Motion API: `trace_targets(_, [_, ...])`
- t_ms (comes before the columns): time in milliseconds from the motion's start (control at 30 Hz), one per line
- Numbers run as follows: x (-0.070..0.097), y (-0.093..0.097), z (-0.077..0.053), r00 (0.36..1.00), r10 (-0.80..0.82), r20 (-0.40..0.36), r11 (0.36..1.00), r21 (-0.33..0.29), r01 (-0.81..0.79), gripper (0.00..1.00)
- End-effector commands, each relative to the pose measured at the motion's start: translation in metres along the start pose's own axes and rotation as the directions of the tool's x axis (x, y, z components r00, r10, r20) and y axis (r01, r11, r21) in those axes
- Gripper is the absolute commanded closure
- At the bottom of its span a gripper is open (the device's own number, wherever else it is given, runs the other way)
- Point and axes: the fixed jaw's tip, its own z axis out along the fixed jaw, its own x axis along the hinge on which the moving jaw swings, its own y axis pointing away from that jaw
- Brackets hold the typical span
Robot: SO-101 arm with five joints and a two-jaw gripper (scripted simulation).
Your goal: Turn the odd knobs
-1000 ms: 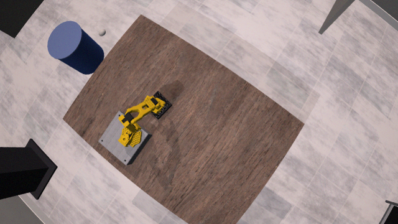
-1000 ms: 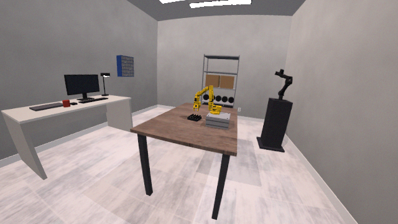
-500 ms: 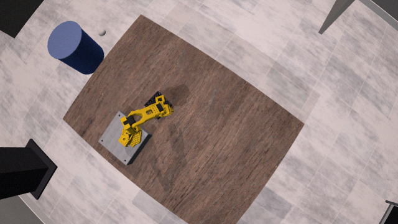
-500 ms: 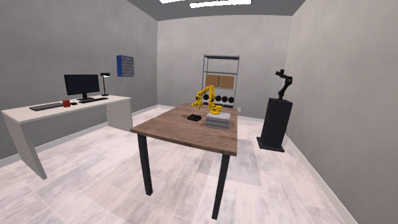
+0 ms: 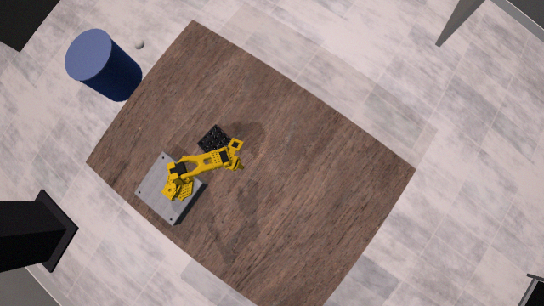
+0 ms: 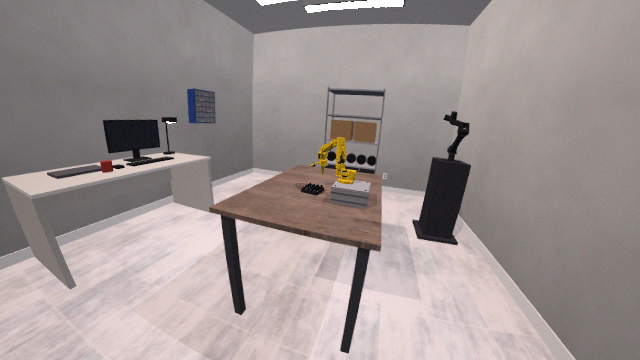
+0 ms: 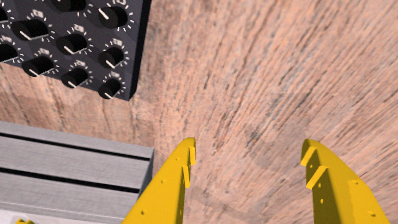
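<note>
The black knob box (image 7: pixel 70 45) shows in the upper left of the wrist view, with several black knobs and white pointer lines; part of it is cut off by the frame edge. It also shows from above (image 5: pixel 213 138) and in the room view (image 6: pixel 312 188). My yellow gripper (image 7: pixel 247 165) hangs above bare wood to the right of the box, apart from it. Its fingers stand open with nothing between them. From above the gripper (image 5: pixel 238 163) sits just beside the box's near corner.
The grey base block (image 5: pixel 170 193) under the arm stands close to the box and shows at the lower left of the wrist view (image 7: pixel 70 170). A blue cylinder (image 5: pixel 99 64) stands on the floor beside the table's upper-left edge in the top view.
</note>
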Motion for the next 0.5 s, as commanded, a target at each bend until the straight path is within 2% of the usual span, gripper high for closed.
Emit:
trace_targets(0, [0.004, -0.010, -0.006, 0.981, 0.192, 0.013, 0.981, 0.008, -0.192, 0.67])
trace_targets(100, [0.005, -0.011, -0.007, 0.972, 0.236, 0.013, 0.972, 0.007, -0.236, 0.67])
trace_targets(167, [0.008, -0.015, -0.008, 0.947, 0.320, 0.014, 0.947, 0.006, -0.320, 0.66])
trace_targets(467, [0.020, -0.028, -0.012, 0.787, 0.617, 0.016, 0.787, 0.001, -0.617, 0.63])
